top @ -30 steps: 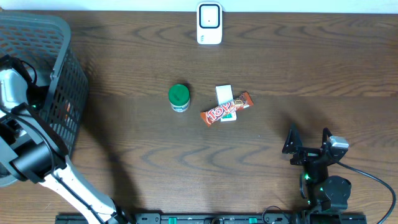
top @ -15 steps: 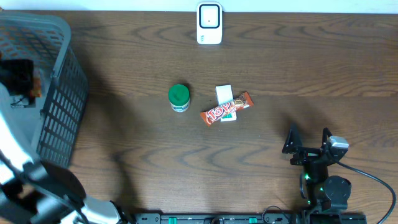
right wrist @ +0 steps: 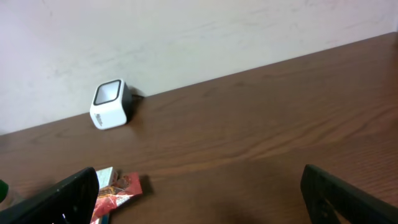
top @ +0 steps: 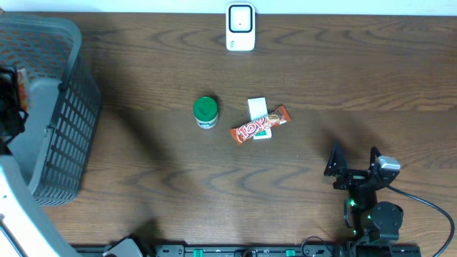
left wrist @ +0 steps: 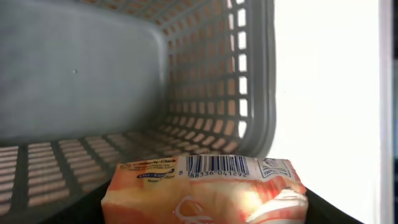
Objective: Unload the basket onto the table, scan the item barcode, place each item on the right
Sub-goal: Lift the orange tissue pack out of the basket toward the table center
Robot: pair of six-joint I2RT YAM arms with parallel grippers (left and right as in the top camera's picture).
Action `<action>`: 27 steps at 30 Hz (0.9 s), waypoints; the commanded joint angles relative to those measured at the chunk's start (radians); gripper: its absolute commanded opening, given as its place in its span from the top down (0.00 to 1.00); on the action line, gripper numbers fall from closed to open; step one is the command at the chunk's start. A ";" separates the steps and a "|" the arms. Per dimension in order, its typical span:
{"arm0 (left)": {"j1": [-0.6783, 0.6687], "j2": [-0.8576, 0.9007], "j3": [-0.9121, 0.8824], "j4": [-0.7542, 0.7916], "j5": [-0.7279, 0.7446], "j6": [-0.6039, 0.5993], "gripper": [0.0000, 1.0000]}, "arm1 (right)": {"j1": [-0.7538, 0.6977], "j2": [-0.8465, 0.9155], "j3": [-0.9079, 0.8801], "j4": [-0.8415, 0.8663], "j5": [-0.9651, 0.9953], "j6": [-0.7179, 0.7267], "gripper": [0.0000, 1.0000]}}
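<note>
The left gripper (top: 8, 100), at the far left edge of the overhead view, is clamped on an orange packet (left wrist: 205, 196). It holds the orange packet up over the gray basket (top: 68, 107). The barcode (left wrist: 217, 166) faces the wrist camera, so I think it is ready to be shown to the white scanner (top: 240, 27) at the top middle, well apart. The right gripper (top: 353, 165), at the lower right, rests with its fingers wide apart and holds nothing, out of the way. A green jar (top: 206, 111) and a candy bar (top: 260, 127) lie in the middle.

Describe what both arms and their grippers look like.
The right gripper has black fingers, a grey camera block, green lights on its black body, and a black cable trailing right. The left gripper is black, on a white arm link.
</note>
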 commanded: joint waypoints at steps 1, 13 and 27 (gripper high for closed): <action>-0.036 -0.005 0.017 -0.010 0.065 0.024 0.28 | 0.005 -0.006 -0.001 -0.003 0.002 0.011 0.01; -0.332 0.011 0.014 -0.037 0.219 0.001 0.28 | 0.005 -0.006 -0.001 -0.003 0.002 0.010 0.01; -0.656 0.037 0.010 -0.048 0.182 -0.001 0.28 | 0.005 -0.006 -0.001 -0.003 0.002 0.011 0.01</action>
